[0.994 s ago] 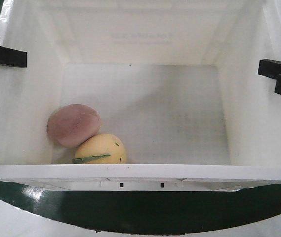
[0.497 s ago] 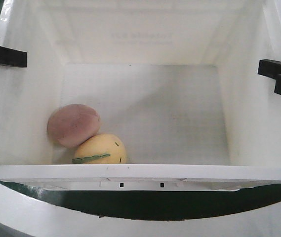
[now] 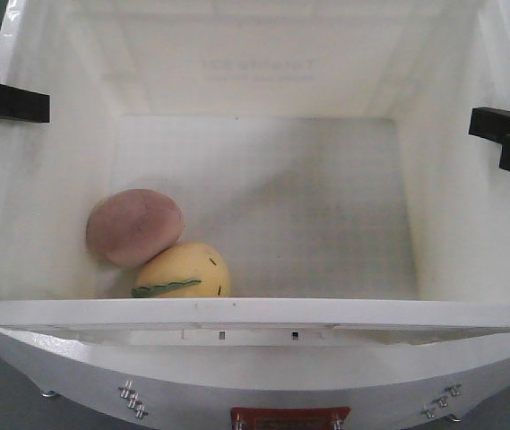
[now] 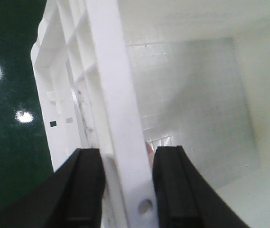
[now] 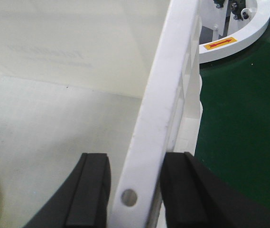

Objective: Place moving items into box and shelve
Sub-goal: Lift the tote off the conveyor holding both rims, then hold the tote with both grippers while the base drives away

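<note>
Both jaws clamp box (image 3: 255,312) rims; pink ball (image 3: 135,227), yellow ball (image 3: 183,269) near-left, right side open

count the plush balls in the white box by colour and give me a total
pink-brown plush ball: 1
pale yellow plush ball: 1
total in the white box: 2
</note>
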You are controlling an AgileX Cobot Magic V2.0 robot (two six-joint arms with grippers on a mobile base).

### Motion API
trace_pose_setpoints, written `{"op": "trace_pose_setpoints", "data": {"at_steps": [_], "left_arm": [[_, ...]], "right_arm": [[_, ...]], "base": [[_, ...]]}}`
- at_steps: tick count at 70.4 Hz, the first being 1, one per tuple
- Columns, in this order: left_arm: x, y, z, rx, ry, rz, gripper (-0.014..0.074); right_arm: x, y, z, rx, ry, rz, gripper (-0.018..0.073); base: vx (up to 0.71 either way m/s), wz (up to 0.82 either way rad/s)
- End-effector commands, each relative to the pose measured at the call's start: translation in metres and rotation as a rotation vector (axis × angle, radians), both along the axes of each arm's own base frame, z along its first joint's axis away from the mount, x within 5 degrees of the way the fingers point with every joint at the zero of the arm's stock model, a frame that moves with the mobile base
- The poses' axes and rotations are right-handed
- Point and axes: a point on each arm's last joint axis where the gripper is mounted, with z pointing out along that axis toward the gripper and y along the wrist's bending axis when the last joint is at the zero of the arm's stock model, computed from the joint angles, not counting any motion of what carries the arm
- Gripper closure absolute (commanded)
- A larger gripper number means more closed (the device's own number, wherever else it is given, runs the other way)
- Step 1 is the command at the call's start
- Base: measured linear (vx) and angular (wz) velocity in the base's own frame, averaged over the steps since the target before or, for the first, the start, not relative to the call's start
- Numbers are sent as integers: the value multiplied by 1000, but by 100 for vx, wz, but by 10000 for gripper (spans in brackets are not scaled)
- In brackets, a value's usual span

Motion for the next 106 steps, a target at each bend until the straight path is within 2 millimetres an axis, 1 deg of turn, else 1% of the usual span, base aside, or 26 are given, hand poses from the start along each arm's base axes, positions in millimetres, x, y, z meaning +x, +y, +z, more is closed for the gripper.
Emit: {"op": "trace_pose_setpoints", "data": {"at_steps": [1,61,85,106], "left_arm": [[-8,-8,32,-167,-153,-10,602],[-8,-8,32,-167,-154,-9,602],[-8,-8,32,-167,-153,-10,602],[-9,-8,33,-167,-153,-10,602]], "right_arm": [[-2,1,26,86,-139,-24,564],[-2,1,25,84,-129,-17,564],[-2,1,25,84,-126,-15,564],[-3,1,25,84,-129,-15,564]], "base": [[-12,1],[-18,22],[-28,35],[-27,51]]}}
